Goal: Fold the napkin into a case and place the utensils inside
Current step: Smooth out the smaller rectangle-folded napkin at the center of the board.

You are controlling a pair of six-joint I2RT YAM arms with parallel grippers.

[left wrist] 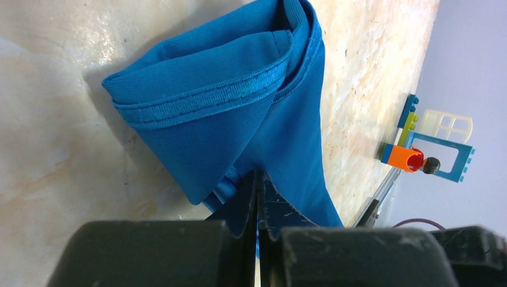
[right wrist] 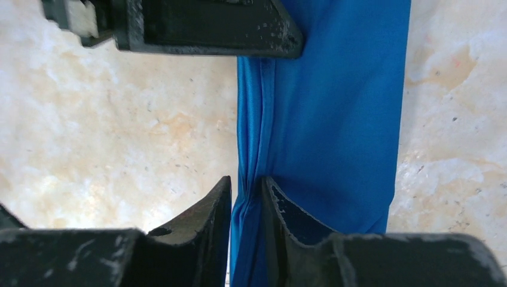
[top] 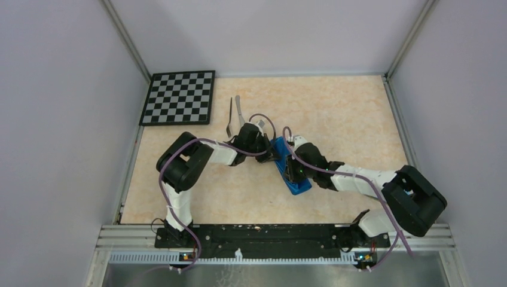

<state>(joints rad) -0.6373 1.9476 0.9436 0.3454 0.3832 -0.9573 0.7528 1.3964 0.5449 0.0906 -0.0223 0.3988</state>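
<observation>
The bright blue napkin (top: 294, 176) lies as a narrow folded strip in the middle of the table, running from upper left to lower right. My left gripper (top: 272, 152) is shut on its far end; in the left wrist view the napkin (left wrist: 251, 89) bulges open in layered folds ahead of the gripper (left wrist: 258, 179). My right gripper (top: 292, 170) is slightly open around the strip's long edge; the right wrist view shows the napkin (right wrist: 335, 119) bunched in the gripper (right wrist: 246, 186). The dark fork (top: 230, 116) and the pale knife (top: 238, 109) lie side by side behind the left gripper.
A black-and-white checkerboard (top: 179, 97) lies at the back left corner. Grey walls enclose the table on three sides. A metal rail (top: 275, 236) runs along the near edge. In the left wrist view small toy bricks (left wrist: 427, 146) stand beyond the table edge.
</observation>
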